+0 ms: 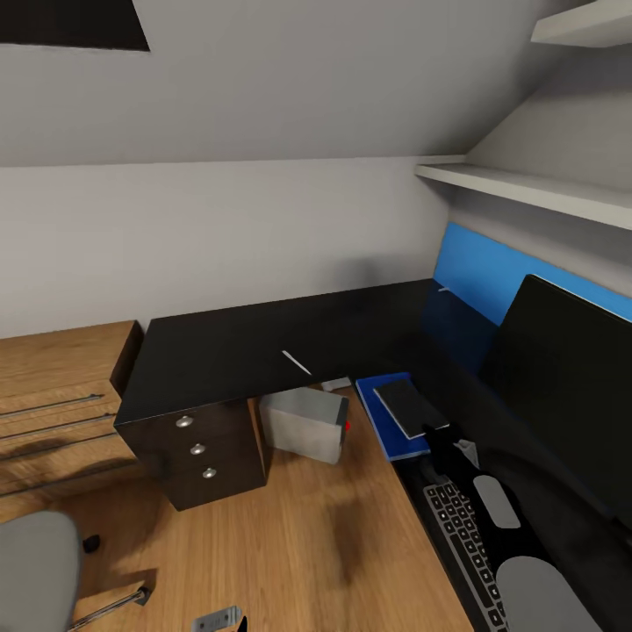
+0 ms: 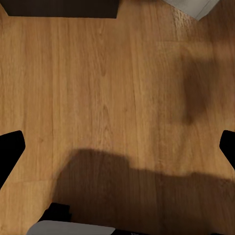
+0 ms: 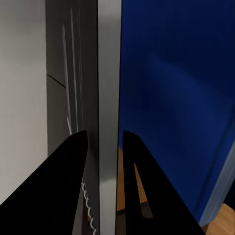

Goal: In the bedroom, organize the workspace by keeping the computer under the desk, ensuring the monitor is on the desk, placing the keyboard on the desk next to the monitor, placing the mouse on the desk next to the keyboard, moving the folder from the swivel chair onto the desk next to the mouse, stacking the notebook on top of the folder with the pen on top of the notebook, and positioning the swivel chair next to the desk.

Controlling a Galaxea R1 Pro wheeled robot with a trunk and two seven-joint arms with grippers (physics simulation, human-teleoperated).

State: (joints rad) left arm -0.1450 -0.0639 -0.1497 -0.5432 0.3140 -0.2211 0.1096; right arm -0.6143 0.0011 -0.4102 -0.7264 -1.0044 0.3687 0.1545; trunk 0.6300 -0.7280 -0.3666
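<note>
Keyboard point(image 1: 465, 549) on black desk point(image 1: 228, 347) (wood floor point(image 1: 307, 544)).

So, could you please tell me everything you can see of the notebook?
The notebook is a small, thin, dark grey rectangle with a matte cover and a pale edge along its near sides. It is closed and lies flat, turned at a slight angle, on top of the bright blue folder, whose blue border shows along its left and near sides. The right gripper is at its near corner; the right wrist view suggests its fingers straddle the thin edge.
</note>
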